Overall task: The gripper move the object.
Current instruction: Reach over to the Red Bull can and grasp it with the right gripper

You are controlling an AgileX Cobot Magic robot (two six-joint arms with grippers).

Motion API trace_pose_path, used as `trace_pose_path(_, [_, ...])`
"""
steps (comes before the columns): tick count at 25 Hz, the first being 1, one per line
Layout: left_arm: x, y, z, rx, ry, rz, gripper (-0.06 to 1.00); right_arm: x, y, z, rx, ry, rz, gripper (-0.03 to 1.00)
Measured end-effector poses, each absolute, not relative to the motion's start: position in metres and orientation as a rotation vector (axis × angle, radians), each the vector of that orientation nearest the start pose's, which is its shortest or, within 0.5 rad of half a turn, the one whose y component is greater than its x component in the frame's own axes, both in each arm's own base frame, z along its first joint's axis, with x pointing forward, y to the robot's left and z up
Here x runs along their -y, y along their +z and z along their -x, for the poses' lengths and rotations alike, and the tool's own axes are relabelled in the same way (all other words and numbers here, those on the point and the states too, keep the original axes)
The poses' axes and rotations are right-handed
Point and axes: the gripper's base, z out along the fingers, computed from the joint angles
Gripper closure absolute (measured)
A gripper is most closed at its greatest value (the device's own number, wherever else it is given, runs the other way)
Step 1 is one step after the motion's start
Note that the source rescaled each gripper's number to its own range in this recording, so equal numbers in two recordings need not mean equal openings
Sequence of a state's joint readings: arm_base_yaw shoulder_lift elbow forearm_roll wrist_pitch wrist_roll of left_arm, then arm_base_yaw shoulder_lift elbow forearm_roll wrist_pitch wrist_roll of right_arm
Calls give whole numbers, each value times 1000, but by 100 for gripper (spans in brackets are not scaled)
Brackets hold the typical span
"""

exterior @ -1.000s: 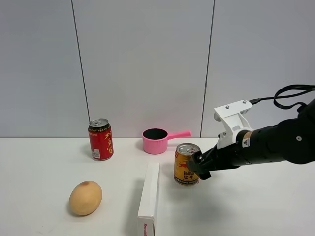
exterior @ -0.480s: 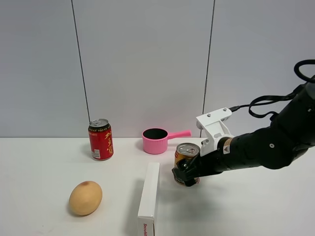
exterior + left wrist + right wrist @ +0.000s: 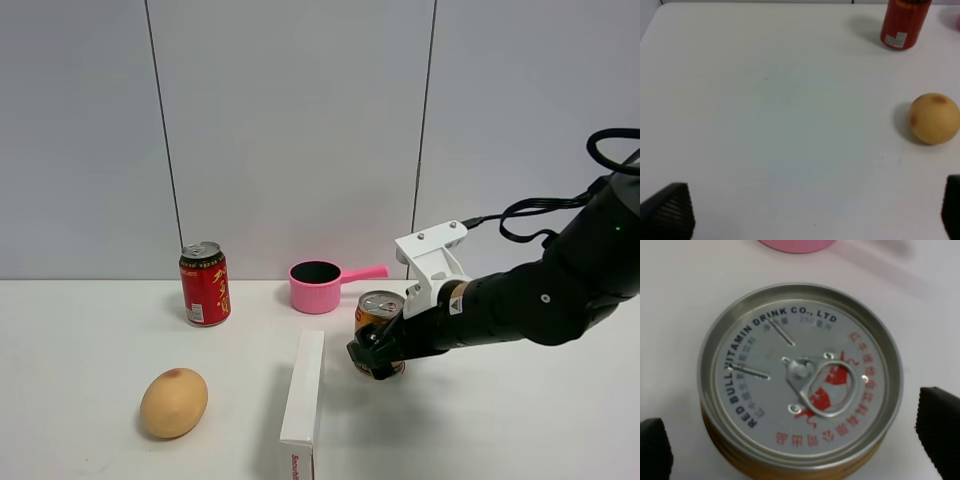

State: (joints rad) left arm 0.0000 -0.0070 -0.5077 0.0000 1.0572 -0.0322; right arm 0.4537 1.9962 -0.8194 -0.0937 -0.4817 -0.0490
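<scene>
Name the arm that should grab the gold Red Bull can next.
Right. The right pincer straddles the Red Bull can, open, a finger on each side. The left pincer is away from it; its camera shows only the red can and a rounded tan fruit.

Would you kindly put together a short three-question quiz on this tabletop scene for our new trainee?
1. True or false: the right gripper is clamped shut on the gold can.
2. In the high view, which thing lies just left of the gold can? A) red can B) white box C) round tan fruit
3. What colour is the small pot behind the gold can?
Key: 1. False; its fingers stand open on either side of the can, with gaps showing. 2. B. 3. Pink.
</scene>
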Motion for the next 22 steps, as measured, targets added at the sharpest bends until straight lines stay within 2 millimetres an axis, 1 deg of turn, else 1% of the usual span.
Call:
trace_pose_path(3, [0,280,7,-2026,-20,33,-6,-162,97,-324,-2087,231,655,-3])
trace_pose_path(11, [0,280,7,-2026,-20,33,-6,-163,98,-325,-2068,236,650,-3])
trace_pose_path(17, [0,280,7,-2026,-20,33,-6,-168,98,-336,-2048,238,644,-3])
trace_pose_path(22, [0,280,7,-2026,-20,33,-6,-169,98,-336,-2051,237,664,-3])
